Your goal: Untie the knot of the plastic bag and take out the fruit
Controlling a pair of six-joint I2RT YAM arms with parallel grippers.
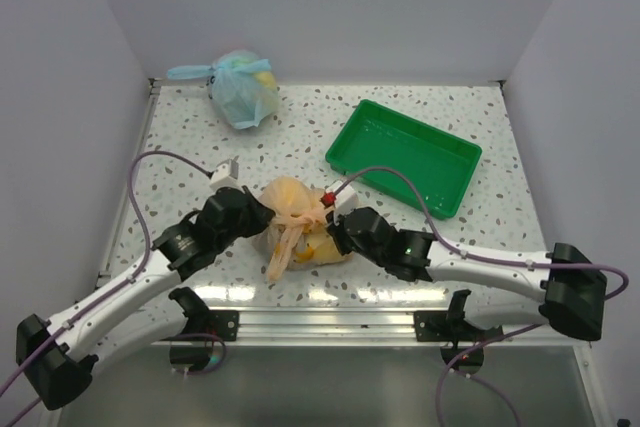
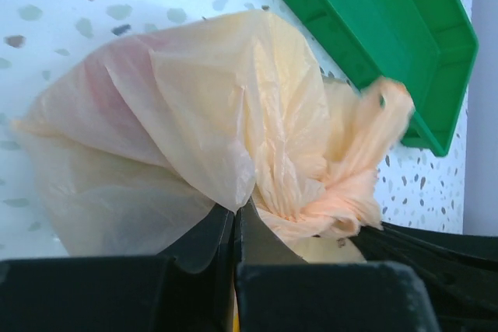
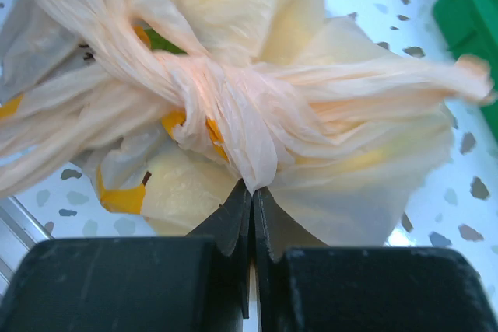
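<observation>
Tied tight, knot (image 3: 226, 103) of pale-orange plastic bag (image 1: 297, 217) at middle of bench (image 1: 180, 162), yellow fruit (image 3: 183, 192) showing through. Gripped on either side by left hand (image 2: 235, 219) and right hand (image 3: 251, 192), each pressed together on a fold of plastic. Beyond, green tray (image 1: 405, 155); further back, light blue bag (image 1: 243, 89).

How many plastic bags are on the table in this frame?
2. The pale-orange bag lies at the near centre, pinched by the left gripper and the right gripper. The light blue bag sits far back on the left. No other is visible.
</observation>
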